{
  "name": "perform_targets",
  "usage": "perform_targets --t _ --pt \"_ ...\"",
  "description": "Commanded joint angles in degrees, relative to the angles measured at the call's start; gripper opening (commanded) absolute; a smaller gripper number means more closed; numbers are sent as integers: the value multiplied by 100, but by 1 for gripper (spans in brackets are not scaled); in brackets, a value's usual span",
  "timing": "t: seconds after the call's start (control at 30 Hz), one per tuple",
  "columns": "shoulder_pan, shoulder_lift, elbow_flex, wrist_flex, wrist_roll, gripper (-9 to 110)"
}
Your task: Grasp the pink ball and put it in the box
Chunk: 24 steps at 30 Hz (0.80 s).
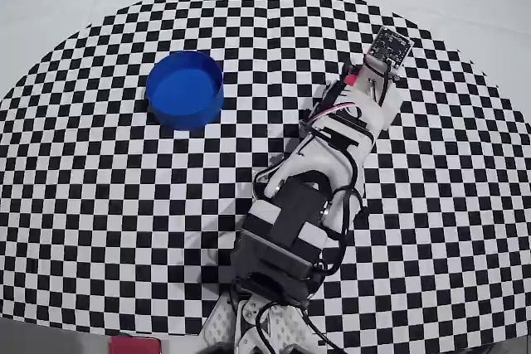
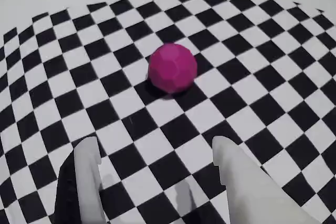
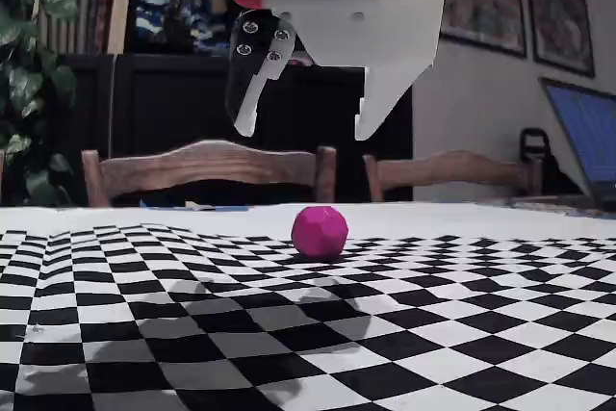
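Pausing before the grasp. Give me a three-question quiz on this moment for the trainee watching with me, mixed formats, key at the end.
1. True or false: the gripper is shut on the pink ball.
2. In the fixed view, the ball is: A) lifted, B) resting on the checkered cloth below the fingers, C) inside the blue tub.
3. Fill in: in the overhead view, the blue tub holds ____.

Key: 1 false; 2 B; 3 nothing.

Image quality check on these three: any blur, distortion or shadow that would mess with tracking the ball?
Wrist view: pink ball sharp, the gripper fingers in the foreground soft; the checker lines bow, a wide-lens warp. Fixed view: dim backlit room, ball clear, nearest squares blurred, a broad soft shadow on the cloth under the gripper. Overhead view: even light, blue box crisp; the arm hides the ball.
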Motion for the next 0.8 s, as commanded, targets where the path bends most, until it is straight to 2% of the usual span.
perform_targets --t 0.0,0.77 --pt "44 -18 -290 18 35 25" --pt "62 -1204 -1494 79 35 25"
